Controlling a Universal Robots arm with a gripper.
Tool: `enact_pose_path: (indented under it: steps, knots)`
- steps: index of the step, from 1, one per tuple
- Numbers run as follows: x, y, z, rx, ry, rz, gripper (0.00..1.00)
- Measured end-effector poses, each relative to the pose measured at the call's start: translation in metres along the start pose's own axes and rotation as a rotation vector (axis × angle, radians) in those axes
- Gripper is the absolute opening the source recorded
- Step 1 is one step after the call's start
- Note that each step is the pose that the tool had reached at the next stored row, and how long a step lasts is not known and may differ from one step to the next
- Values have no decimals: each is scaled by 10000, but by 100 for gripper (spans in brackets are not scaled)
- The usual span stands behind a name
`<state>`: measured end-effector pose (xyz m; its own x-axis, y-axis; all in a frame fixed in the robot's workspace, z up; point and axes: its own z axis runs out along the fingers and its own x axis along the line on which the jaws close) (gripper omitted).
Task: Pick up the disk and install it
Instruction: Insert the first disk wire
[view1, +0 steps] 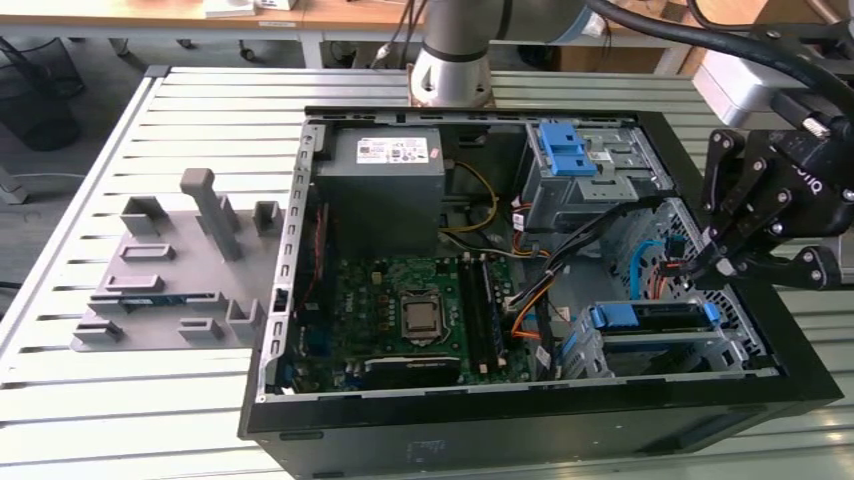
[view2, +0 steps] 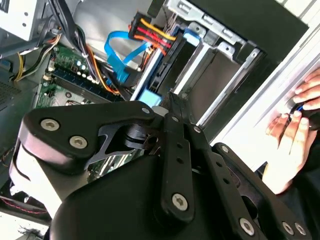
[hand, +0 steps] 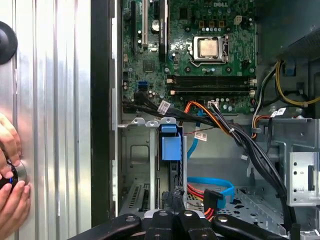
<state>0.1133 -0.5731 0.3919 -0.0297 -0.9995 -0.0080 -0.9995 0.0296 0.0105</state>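
The disk stands on edge in the drive cage at the case's front corner, on the exterior view's right, its blue frame facing up. In the first wrist view its blue tab shows in the cage slot, and in the second wrist view a corner of that tab peeks out just past the fingers. My black gripper hangs just above the disk's outer end with its fingers drawn together. In both wrist views the gripper points straight at the disk's edge. Whether the tips touch it is hidden.
The open computer case lies on a slatted metal table. It holds a motherboard, a grey power supply box, a blue two-tab latch piece and loose cables. A grey fixture lies left of it. A person's hand rests on the table beside the case.
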Motion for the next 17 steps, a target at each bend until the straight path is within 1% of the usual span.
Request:
enact_pose_path:
  steps: [4, 7, 10, 12, 17]
  knots:
    - [-12, -119, 6, 0, -2, -5, 11]
    - [-35, -176, 17, 0, 0, -22, 11]
    - [-74, -225, 32, 0, 0, -29, 11]
    - [-95, -244, 40, 0, 0, -33, 11]
    - [-98, -244, 41, 0, 0, -32, 11]
